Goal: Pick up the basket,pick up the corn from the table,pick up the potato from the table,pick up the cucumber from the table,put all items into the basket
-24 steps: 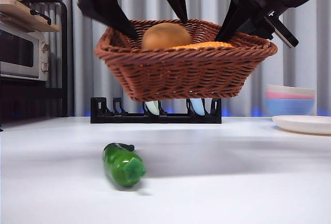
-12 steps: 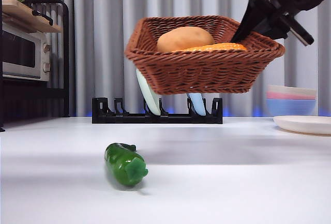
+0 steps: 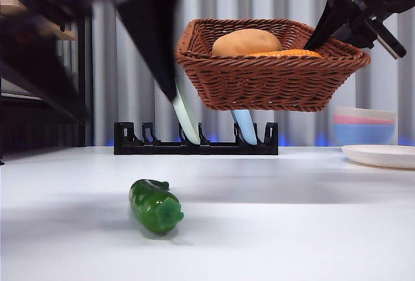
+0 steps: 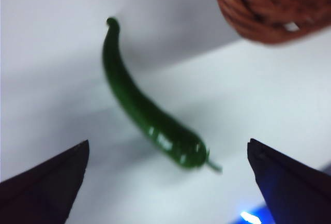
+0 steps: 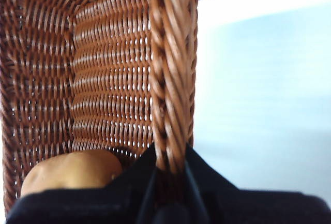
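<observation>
Overhead, left tool (image 4: 165, 182) spread above cucumber (image 4: 147, 113)

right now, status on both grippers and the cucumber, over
Right gripper shut on basket rim, basket aloft with potato and corn. Left gripper open above cucumber on table. Nothing between.
</observation>
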You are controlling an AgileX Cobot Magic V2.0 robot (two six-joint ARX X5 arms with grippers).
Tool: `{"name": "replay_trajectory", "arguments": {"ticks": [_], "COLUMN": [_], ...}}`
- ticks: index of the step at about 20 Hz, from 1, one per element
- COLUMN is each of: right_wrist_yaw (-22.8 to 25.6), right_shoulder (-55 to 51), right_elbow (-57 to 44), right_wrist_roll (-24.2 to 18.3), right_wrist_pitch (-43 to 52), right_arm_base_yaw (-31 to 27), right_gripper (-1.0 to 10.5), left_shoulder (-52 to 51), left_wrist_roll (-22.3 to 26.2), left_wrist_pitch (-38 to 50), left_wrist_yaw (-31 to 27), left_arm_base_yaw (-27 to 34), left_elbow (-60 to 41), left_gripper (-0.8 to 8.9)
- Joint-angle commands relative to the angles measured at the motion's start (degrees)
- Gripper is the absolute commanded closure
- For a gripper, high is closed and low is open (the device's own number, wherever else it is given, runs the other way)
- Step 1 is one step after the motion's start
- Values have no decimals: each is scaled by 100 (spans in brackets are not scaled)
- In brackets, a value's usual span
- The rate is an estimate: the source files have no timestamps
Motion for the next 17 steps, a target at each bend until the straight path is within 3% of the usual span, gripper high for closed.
{"name": "replay_trajectory", "arguments": {"ticks": [1,6,7,10,13,17], "right_wrist_yaw": [-61,-63,-63,-57,-61,-61], "right_shoulder": [-35,-35,-35,-35,-35,-35], "right_elbow": [74,74,74,74,74,74], "right_wrist_roll": [94,96,96,94,96,94], "right_wrist_pitch": [125,118,118,120,118,81], "right_arm_base_yaw": [-11,-39,-39,-39,-39,-39], "right_gripper": [954,954,954,954,954,954], "left_shoulder": [625,1666,1707,1709,1709,1375], "left_wrist_roll": [-72,101,114,428,616,968], "left_wrist_pitch": [293,695,691,739,614,-402], "left_wrist_yaw": [90,323,323,352,525,595], "left_arm_base_yaw": [146,498,507,507,511,481], "left_elbow": [-26,-26,-26,-26,-26,-26], "left_gripper": [252,278,368,838,821,822]}}
